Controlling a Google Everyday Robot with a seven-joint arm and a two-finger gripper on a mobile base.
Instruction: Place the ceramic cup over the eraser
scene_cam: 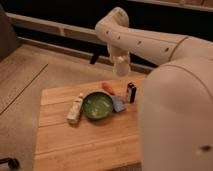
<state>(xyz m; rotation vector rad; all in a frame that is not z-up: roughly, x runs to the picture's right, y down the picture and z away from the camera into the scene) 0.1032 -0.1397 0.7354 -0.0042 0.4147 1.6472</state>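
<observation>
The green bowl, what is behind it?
An orange piece lies behind the green bowl. Farther back, higher, the gripper holds the ceramic cup. The table between stays in view.

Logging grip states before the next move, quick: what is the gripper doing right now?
Gripper: closed on the small cream-white ceramic cup, held in the air above the far edge of the wooden table.

Other things we see on the wooden table [75, 145]
We find a green bowl [97, 106] at the centre of the frame, a white bottle [75, 109] lying just left of it, a flat blue pad [118, 104] just beside its right rim, and an orange carrot-like piece [107, 87] just above that pad.
</observation>
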